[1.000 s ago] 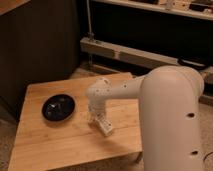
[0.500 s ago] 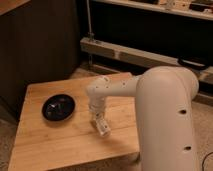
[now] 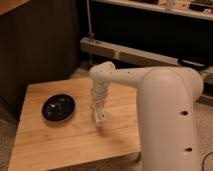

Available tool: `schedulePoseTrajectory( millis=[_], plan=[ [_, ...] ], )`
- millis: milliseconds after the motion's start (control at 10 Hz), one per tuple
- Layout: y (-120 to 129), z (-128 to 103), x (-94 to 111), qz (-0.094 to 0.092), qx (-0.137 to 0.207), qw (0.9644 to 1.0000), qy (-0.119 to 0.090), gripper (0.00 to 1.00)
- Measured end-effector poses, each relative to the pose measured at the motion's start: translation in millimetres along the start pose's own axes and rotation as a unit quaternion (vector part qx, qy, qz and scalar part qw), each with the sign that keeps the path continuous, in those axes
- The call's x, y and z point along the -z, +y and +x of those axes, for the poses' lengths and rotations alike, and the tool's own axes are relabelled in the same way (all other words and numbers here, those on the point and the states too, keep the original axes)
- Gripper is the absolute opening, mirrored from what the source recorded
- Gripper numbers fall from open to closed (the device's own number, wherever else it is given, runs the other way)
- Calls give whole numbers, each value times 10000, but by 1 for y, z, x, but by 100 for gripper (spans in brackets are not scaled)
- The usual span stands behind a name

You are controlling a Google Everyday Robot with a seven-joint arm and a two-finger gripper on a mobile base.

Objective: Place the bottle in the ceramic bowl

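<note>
White arm point(image 3: 165, 115): fills the near right and bends over the worktop from that side, so its wrist hangs straight down over the boards.
Wooden worktop point(image 3: 60, 145): pale planks that carry the bowl. The near part lies bare, which leaves room to move sideways at a low height.
Hand point(image 3: 98, 114): points down near the middle of the worktop, just right of the bowl and apart from it. I cannot tell whether it is clenched or released.
Bottle point(image 3: 100, 120): a whitish, longish shape at the tip of the hand, hard to separate from the hand itself. It seems to hang upright there, close above the wood. No bottle lies anywhere else on the boards, so I judge it is being carried.
Bowl point(image 3: 56, 109): black, shallow and glossy, sitting flat on the left half of the worktop with nothing in it. Its wide mouth faces up, which suits a drop from above.
Step in hand: probably a short carry to the left until the bottle is over the bowl.
Dark cabinet point(image 3: 45, 45): stands behind the worktop, well clear of the arm.
</note>
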Motion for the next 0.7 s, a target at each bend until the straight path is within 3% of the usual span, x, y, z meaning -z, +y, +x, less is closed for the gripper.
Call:
schedulePoseTrajectory(
  millis=[100,400,700],
  plan=[
    [-4,-19,17,-50,-279,9996,-22,0],
    [33,-56,36,-339,-639,9973,-113,0],
    [54,-72,47,-528,-830,9947,-285,0]
  ],
)
